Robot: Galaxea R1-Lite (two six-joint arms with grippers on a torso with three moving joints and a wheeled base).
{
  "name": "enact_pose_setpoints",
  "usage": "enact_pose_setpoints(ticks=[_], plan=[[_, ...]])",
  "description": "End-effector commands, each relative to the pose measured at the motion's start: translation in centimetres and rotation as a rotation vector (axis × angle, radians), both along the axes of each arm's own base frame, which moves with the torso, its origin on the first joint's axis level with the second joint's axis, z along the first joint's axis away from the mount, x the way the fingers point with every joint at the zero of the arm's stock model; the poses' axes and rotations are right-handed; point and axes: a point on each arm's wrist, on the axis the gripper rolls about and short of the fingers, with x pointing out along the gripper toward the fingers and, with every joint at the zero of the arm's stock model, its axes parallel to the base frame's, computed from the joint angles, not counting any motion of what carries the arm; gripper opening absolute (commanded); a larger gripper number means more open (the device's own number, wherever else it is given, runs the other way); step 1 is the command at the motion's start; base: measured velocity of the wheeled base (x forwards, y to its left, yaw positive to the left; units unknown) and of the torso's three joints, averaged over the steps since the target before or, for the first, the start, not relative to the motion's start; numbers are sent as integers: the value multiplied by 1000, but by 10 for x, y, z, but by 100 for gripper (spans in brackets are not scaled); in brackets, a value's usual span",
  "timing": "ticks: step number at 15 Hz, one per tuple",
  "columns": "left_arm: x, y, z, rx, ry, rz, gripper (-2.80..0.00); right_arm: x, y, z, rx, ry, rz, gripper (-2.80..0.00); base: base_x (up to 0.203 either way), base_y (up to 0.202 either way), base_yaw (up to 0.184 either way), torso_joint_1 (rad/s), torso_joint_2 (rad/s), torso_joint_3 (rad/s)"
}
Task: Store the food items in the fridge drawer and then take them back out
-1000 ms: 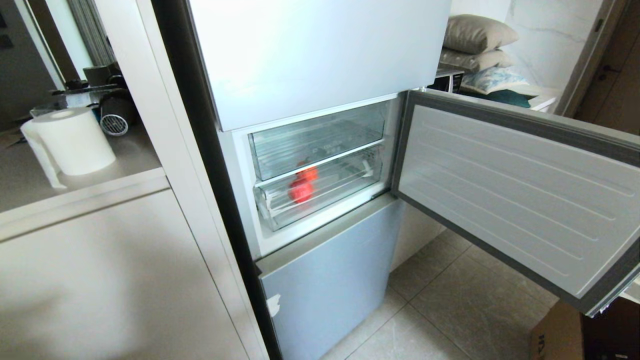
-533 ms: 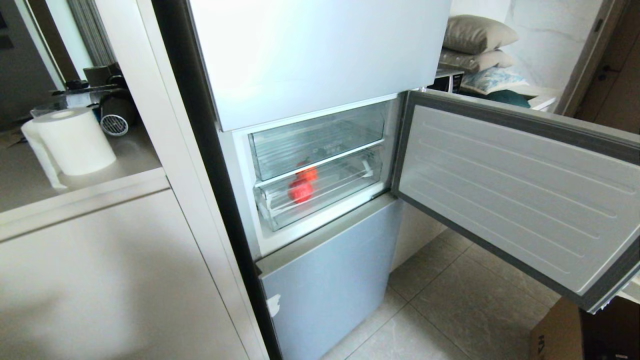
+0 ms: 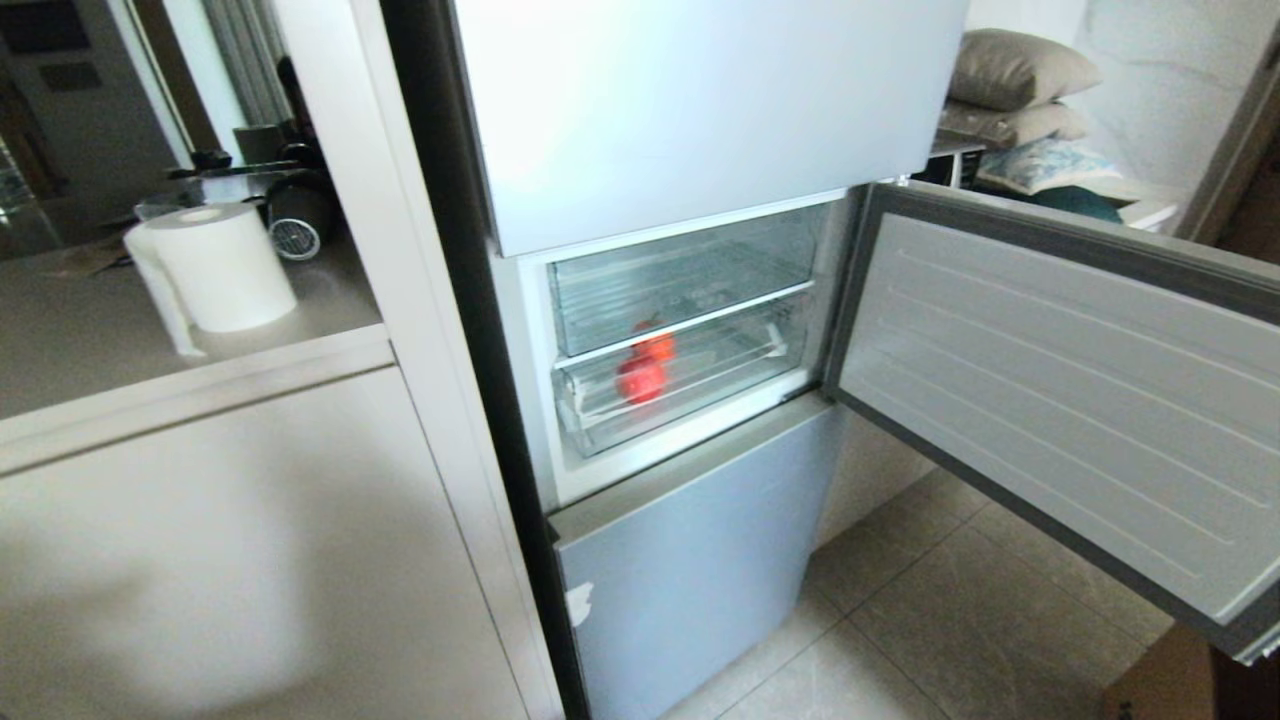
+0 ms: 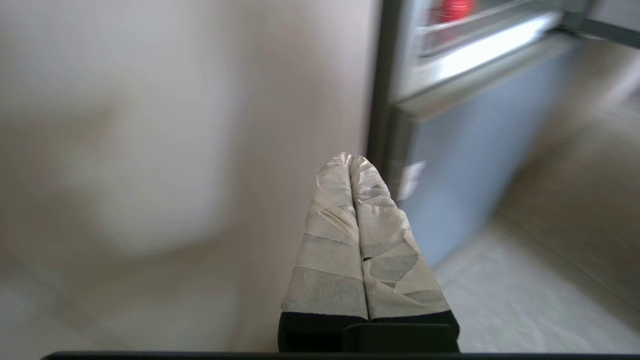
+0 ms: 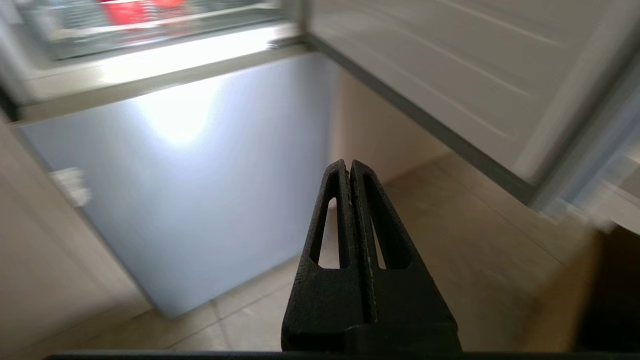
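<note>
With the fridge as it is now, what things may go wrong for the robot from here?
1. The open fridge door swings wide on the robot's right, so the right gripper, shut and low, may knock it when it rises.
2. The red food item sits behind the clear front of the fridge drawer, which looks pushed in. Reaching before it is pulled out would hit plastic.
3. The left gripper is shut, near the cabinet panel.

The open fridge door [image 3: 1060, 400] runs off the frame's right edge. Behind the drawer front [image 3: 690, 375], the red fruit [image 3: 641, 378] shows only as a blurred doubled shape.
</note>
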Motion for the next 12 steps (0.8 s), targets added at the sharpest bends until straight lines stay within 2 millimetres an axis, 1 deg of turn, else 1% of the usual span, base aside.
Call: enact_pose_setpoints(ticks=[1, 12], plan=[[0, 0, 0, 0, 0, 0, -280, 0, 0, 0, 0, 0, 0, -280, 1, -12, 172, -2, 2, 7], [0, 0, 0, 0, 0, 0, -280, 0, 0, 0, -2, -2, 1, -280, 0, -9, 172, 2, 3, 4]])
